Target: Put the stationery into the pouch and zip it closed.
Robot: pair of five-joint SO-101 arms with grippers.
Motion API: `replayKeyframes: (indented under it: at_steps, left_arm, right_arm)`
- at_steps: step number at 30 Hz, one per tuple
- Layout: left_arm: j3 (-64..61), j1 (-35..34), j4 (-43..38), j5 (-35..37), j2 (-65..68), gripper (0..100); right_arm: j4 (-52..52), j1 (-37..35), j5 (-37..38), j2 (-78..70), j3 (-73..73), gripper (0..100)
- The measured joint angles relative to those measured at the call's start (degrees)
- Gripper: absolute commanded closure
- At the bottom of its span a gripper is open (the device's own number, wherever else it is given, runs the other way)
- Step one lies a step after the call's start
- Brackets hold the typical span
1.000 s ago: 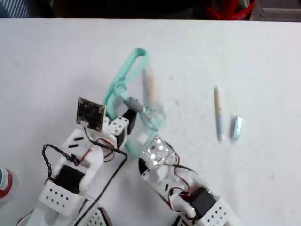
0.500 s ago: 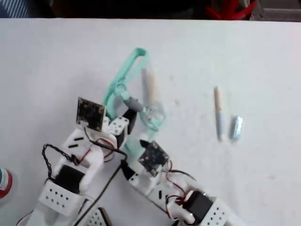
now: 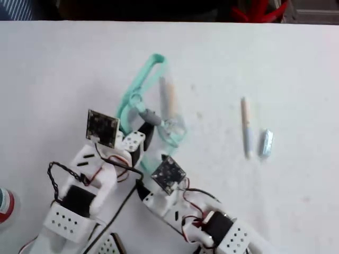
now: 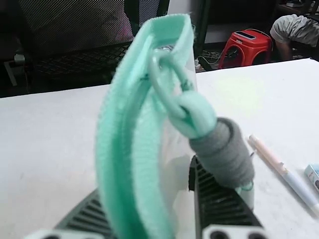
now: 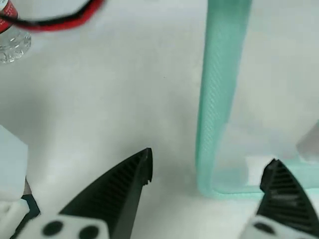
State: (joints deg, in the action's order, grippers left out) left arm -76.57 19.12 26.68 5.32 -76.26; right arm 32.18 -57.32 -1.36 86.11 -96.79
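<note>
left end effector (image 4: 149, 209): pinching the mint-green zip edge of the clear plastic pouch (image 4: 134, 124), propping it up on the white worktop (image 3: 222, 63)
right end effector (image 5: 209, 172): spread wide, pouch's lower corner sits btw the tips, nothing gripped
loose bits: peach-and-blue pen (image 3: 246, 127) + small silvery-blue block (image 3: 266, 143), side by side, well apart from pouch
step, imo: right is lining up to brace that corner
how i'd do it: close on the green seam, not the slick clear film, w/o tugging against left's grip
</note>
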Motion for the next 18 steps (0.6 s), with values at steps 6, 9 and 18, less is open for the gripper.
replayKeyframes:
  at_steps: [6, 9, 18]
  left_arm:
    - [0.0, -0.09, 0.0, 0.0, 0.0, 85]
    - [0.0, -0.09, 0.0, 0.0, 0.0, 85]
    - [0.0, -0.09, 0.0, 0.0, 0.0, 85]
  right_arm:
    - [-5.19, -2.02, -0.26, -9.14, 0.88, 65.0]
    - [-0.7, -1.76, -1.23, -8.88, 1.85, 65.0]
    - [5.8, -1.14, -5.36, 2.99, 0.18, 65.0]
